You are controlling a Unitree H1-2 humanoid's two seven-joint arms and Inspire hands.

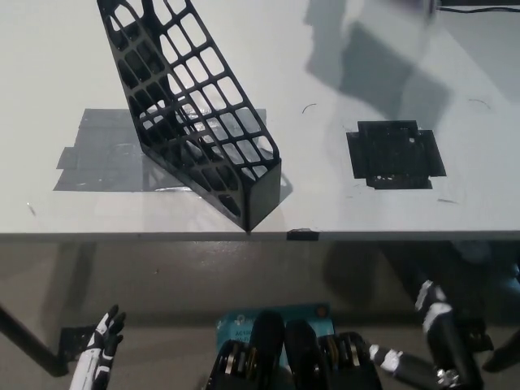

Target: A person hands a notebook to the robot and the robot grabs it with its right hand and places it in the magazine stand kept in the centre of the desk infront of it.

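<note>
A pale grey counter (390,219) fills the upper part of the head view, its front edge running straight across the middle; below it lies a dim floor. On the counter, left of centre, stands a black plastic lattice magazine stand (195,114), its low front corner close to the counter's edge and its tall back rising toward the top of the picture. It rests partly on a patch of grey tape strips (97,150). To the right, well apart from the stand, lies a square patch of black tape (395,154) (edges ragged). A soft shadow falls across the counter at upper right.

Below the counter edge, the white left hand (106,329) hangs at lower left, fingers spread and holding nothing. The black right hand (439,321) sits at lower right; whether its fingers are spread or closed cannot be told. No notebook is seen.
</note>
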